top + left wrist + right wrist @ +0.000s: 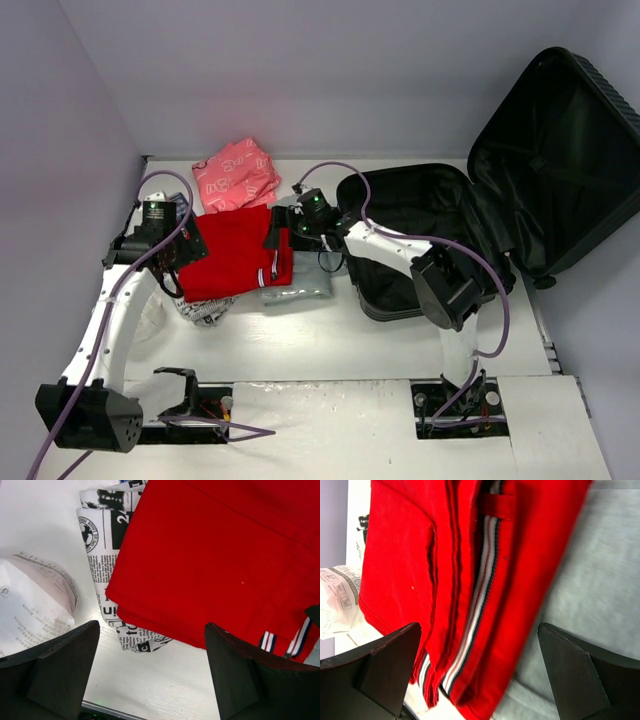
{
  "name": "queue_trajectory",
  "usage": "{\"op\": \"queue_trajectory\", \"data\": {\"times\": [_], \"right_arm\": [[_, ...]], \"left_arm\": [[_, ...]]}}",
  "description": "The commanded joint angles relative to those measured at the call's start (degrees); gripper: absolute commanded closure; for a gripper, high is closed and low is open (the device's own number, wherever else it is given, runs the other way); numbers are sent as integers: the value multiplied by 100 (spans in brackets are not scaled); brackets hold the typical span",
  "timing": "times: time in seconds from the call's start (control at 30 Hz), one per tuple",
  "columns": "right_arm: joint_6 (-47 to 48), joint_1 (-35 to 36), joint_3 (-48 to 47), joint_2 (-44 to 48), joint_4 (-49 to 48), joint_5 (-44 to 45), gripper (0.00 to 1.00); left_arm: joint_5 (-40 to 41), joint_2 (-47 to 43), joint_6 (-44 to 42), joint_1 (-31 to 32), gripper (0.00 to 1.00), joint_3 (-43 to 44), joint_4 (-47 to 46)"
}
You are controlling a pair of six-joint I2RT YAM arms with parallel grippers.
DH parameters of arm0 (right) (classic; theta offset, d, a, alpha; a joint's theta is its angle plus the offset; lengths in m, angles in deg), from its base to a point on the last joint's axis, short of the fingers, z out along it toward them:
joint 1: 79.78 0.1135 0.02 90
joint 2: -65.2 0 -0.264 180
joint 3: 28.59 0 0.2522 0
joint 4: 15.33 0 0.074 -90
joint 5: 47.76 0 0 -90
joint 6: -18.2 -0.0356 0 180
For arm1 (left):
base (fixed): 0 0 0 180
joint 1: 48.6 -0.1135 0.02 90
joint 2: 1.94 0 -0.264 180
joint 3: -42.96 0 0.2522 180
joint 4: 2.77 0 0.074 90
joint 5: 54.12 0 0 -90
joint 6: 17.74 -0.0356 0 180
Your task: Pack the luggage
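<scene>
1. Your suitcase (560,160) lies open on the right, with its lid up.
2. Your left gripper (151,630) has its fingers spread wide over the red clothes (215,555).
3. Your right gripper (480,627) is wide too, holding nothing.

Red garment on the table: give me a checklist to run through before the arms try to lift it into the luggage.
1. Luggage open, lid up: ok.
2. Left fingers open, holding nothing: ok.
3. Right fingers open, holding nothing: ok.
4. Red garment has its folded edge in front of the right fingers: ok.
5. Red garment clear of other things: not ok, it overlaps the grey garment and the newspaper-print item.
6. Fingers low enough to pinch the fabric: cannot tell.
</scene>
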Motion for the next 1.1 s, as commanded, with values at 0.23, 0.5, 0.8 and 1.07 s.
{"op": "queue_trajectory", "data": {"times": [0.23,0.5,0.8,1.07], "right_arm": [[20,182,-499,-193,-487,-131,14],[91,243,-587,-220,-504,-69,42],[12,296,-719,-369,-505,-122,33],[91,296,-798,-474,-513,-43,41]], "left_arm": [[-625,952,-91,-705,20,210,-1091],[-1064,1953,-205,-1189,20,465,-1592],[-1407,2385,-495,-1199,20,501,-2216],[-1381,3026,-548,-1216,20,623,-2463]]}}
